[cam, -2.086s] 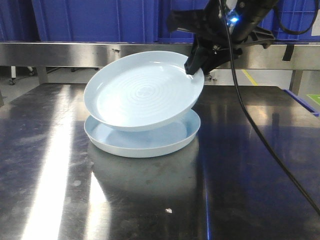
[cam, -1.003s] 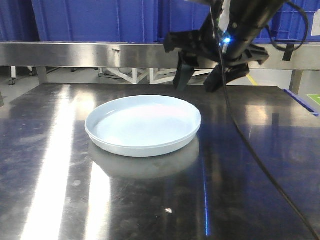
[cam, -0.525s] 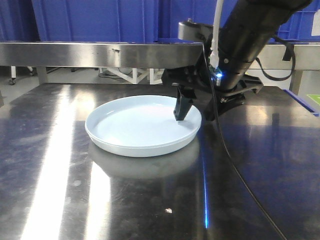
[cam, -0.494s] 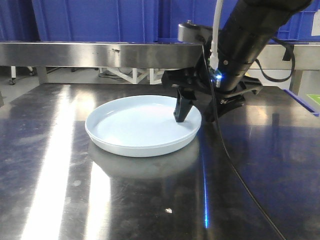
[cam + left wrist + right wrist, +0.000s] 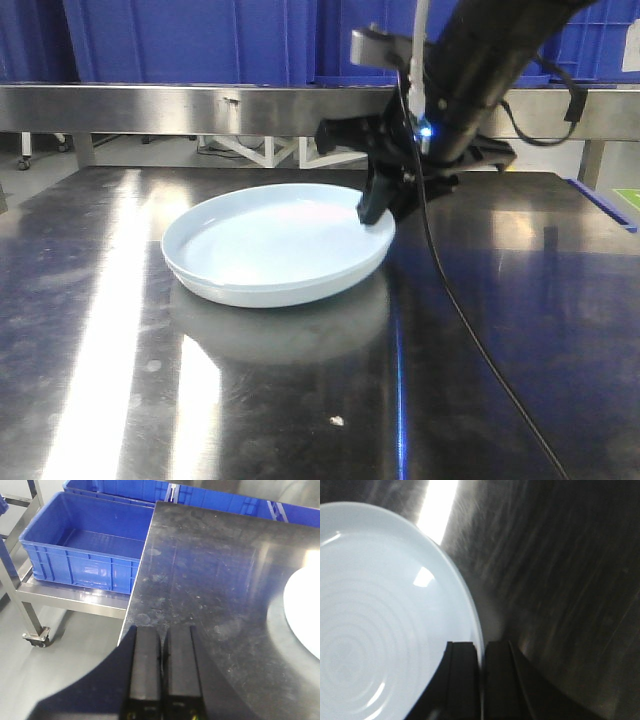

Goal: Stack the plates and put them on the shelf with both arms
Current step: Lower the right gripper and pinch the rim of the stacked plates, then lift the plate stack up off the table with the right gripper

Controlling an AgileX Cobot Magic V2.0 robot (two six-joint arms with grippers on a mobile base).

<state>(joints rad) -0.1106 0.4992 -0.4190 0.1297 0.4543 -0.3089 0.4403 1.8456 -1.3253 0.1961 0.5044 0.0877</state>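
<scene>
Stiff, glossy, probably slippery and breakable, the plates [image 5: 270, 245] are best held at the rim, where the right gripper [image 5: 378, 212] clamps; the left gripper [image 5: 164, 665] is closed, empty.

The plates [image 5: 270, 240], rim between the matt black jaws of the right gripper [image 5: 378, 212], look smooth and glossy. Beneath the jaws, the table [image 5: 500, 330] is scuffed, reflective metal.

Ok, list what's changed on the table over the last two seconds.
The right gripper lowered the tilted top plate onto the bottom one and let go. It then came down and closed on the right rim of the plates, nudging them slightly left and tipping that edge up. The table is unchanged.
</scene>
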